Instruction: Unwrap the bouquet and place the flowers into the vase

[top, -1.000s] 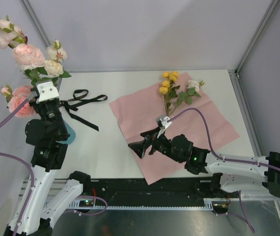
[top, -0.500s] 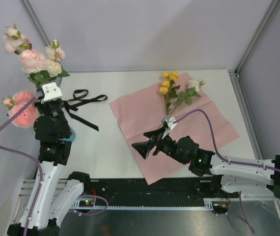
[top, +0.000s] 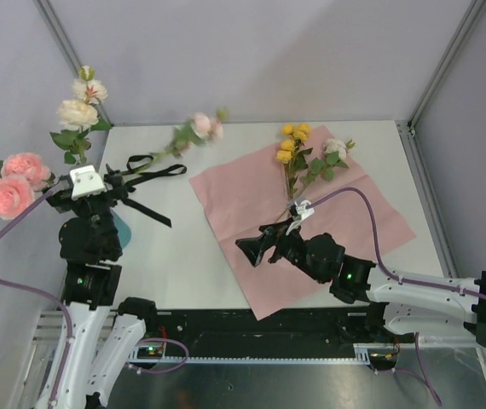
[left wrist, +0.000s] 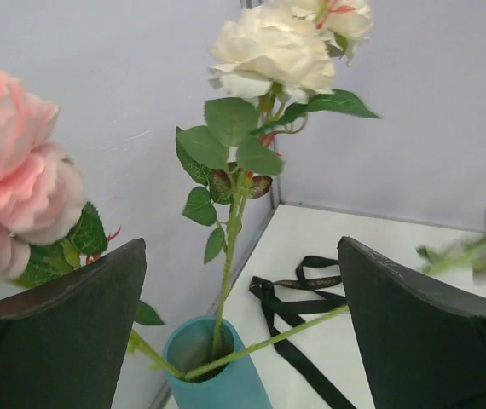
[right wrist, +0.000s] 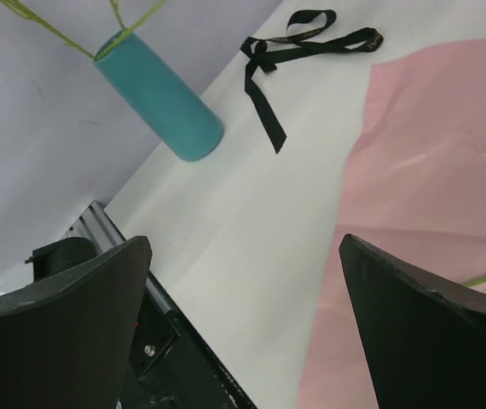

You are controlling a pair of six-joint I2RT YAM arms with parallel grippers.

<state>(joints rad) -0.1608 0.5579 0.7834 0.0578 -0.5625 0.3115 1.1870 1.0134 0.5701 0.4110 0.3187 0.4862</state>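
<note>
1. Two grippers, both wide open, both empty.
2. Near edge of the table (top: 193,256), about the middle: the right gripper (right wrist: 243,243) is held well above the near-left edge of the pink paper (top: 345,217). Its jaws are at full spread and touch nothing. It points toward the left edge, away from the stems lying behind it. Still moving, I judge.
3. Left edge, nearer half: the vase (left wrist: 213,379) stands upright just inside the edge. The left gripper (left wrist: 241,247) sits right above its mouth, jaws spread wide either side of the stems and gripping none.
4. Pink and cream flowers (left wrist: 269,47) stand in the vase. The vase is far shorter than the stems, so the sprays splay out over the rim. Pink heads hang past the left edge and cream heads lean toward the far-left corner. One blurred spray tips low toward the far edge. Top-heavy, so I judge a tipping risk.
5. The ribbon (top: 145,183) lies loose on bare table between vase and paper. The wrapping reads as undone.
6. Far part of the paper: yellow and white flowers (top: 298,149) lie flat, heads toward the far edge, not yet in the vase.
</note>
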